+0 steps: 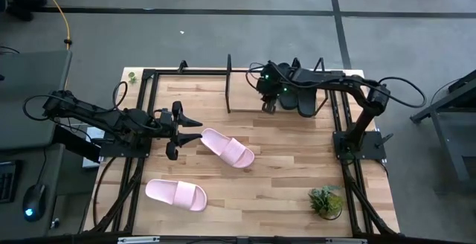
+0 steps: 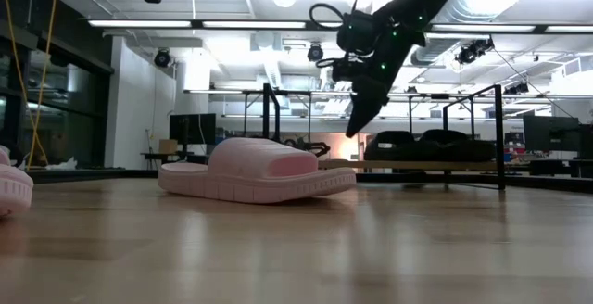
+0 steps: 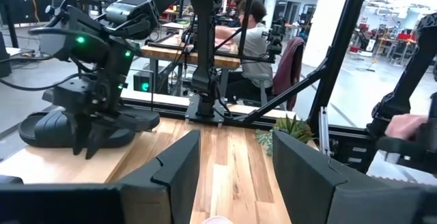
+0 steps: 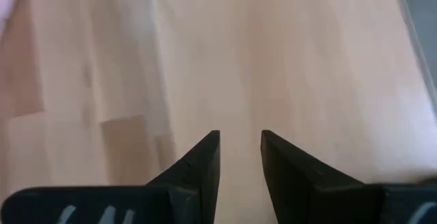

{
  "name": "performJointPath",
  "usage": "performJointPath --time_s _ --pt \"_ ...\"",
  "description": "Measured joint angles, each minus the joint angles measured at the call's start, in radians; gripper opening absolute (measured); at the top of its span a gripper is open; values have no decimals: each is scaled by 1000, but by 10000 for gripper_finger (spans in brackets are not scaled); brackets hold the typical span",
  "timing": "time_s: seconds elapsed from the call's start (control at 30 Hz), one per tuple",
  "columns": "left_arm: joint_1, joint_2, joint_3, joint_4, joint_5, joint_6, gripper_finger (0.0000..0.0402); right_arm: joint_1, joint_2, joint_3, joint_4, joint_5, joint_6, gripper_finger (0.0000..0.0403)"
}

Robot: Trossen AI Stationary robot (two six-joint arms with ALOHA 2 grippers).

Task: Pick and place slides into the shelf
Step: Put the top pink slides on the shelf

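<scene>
Wooden table (image 1: 282, 162): pink slides (image 1: 227, 148), plant (image 1: 326, 200).

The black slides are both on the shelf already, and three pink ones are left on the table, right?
Not quite. The high view shows two pink slides left on the table, not three. Both black slides are on the shelf.

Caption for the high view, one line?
Two black slides sit in the shelf; right gripper hovers empty; two pink slides remain on the table.
</scene>
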Motion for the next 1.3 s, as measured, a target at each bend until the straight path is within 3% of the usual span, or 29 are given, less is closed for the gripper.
performJointPath --time_s 0.33,0.7,1.3 --pt "0 0 0 -64 -46 30 168 93 0 0 2 -7 2 97" --pt "0 -1 0 -127 -188 31 168 231 0 0 12 -8 102 97" --pt "0 -68 0 -238 -191 10 168 479 0 0 137 38 230 97"
